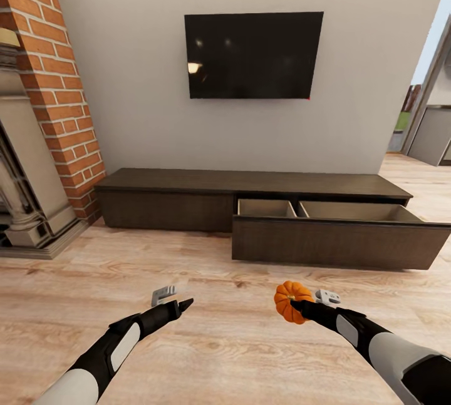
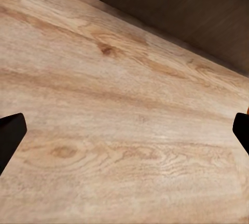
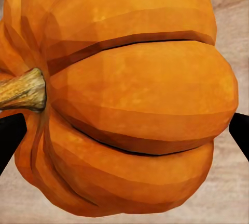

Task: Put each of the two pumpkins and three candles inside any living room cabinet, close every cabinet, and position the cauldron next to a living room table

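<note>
Against the grey wall sits the long dark brown cabinet (image 1: 250, 198), low on the wooden floor (image 1: 225, 342). Its wide right drawer (image 1: 338, 239) is pulled out toward the robot, and two pale wood boxes show inside, side by side. The cabinet's left front looks shut. A black TV (image 1: 254, 54) hangs on the wall above the cabinet. A red brick column (image 1: 53, 73) stands at the left, with a carved stone fireplace (image 1: 28, 167) beside it. The right tool (image 1: 299, 306) holds one orange pumpkin (image 1: 291, 300) up over the floor, near the open drawer but not over it. In the right wrist view the pumpkin (image 3: 129, 99) is very big and close, with deep ribs and a dry brown stem (image 3: 21, 90), and a dark fingertip (image 3: 10, 135) shows at each side of it, so the tool is closed around the pumpkin. The left tool (image 1: 186, 303) holds nothing and points forward over the bare floor. In the left wrist view its two dark fingertips (image 2: 10, 138) sit far apart at the edges, so it is spread wide, with floor boards between them and a corner of the dark cabinet (image 2: 181, 11) beyond.
</note>
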Available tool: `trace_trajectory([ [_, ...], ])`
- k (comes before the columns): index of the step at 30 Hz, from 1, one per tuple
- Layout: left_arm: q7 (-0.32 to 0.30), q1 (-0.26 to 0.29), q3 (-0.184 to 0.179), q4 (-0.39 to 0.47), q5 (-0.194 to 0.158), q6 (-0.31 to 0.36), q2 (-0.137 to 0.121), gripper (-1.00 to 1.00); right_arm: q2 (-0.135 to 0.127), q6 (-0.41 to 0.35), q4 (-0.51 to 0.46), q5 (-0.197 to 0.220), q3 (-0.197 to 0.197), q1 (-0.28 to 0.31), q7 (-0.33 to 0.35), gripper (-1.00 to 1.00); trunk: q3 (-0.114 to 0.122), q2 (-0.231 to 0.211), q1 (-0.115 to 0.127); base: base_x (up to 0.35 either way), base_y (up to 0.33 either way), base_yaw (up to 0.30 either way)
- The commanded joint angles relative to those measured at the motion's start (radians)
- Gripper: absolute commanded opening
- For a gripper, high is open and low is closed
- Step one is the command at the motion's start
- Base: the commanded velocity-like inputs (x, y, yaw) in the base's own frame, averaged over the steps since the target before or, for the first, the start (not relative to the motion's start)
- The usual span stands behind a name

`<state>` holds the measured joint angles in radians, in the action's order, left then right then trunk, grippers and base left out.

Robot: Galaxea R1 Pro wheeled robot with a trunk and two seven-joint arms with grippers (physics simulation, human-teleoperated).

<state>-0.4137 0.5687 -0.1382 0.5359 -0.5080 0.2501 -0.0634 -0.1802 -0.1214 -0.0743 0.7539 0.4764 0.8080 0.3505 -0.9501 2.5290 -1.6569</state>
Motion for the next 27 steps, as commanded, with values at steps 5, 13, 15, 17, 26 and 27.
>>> trace_trajectory([
  [5, 0.002, 0.000, -0.005, -0.004, -0.010, 0.006, -0.001, 1.00, 0.000, -0.006, -0.001, 0.010, 0.005, 0.000, 0.001, -1.00, -0.001, 0.000, 0.000, 0.000, 0.000, 0.002],
  [13, 0.003, 0.000, -0.005, -0.005, -0.010, 0.006, -0.001, 1.00, 0.008, -0.006, -0.002, 0.010, 0.005, -0.001, 0.004, -1.00, 0.000, 0.000, 0.000, 0.000, 0.000, 0.053],
  [15, 0.003, 0.000, -0.005, -0.005, -0.010, 0.006, -0.001, 1.00, 0.011, -0.006, -0.002, 0.010, 0.006, -0.001, 0.004, -1.00, 0.000, 0.000, 0.000, 0.000, 0.000, 0.235],
  [17, 0.004, 0.001, -0.005, -0.005, -0.010, 0.006, -0.001, 1.00, 0.012, -0.006, -0.002, 0.005, 0.018, -0.002, 0.002, -1.00, 0.000, 0.000, 0.000, 0.000, 0.000, 0.273],
  [26, 0.004, 0.000, -0.004, -0.005, -0.010, 0.006, -0.001, 1.00, 0.018, 0.016, -0.002, -0.059, 0.107, -0.003, 0.005, -1.00, 0.000, 0.000, 0.000, 0.000, 0.000, 0.115],
  [27, 0.004, 0.000, -0.004, -0.005, -0.010, 0.006, -0.001, 1.00, 0.020, 0.017, -0.002, -0.060, 0.108, -0.003, 0.005, -1.00, 0.000, 0.000, 0.000, 0.000, 0.000, 0.018],
])
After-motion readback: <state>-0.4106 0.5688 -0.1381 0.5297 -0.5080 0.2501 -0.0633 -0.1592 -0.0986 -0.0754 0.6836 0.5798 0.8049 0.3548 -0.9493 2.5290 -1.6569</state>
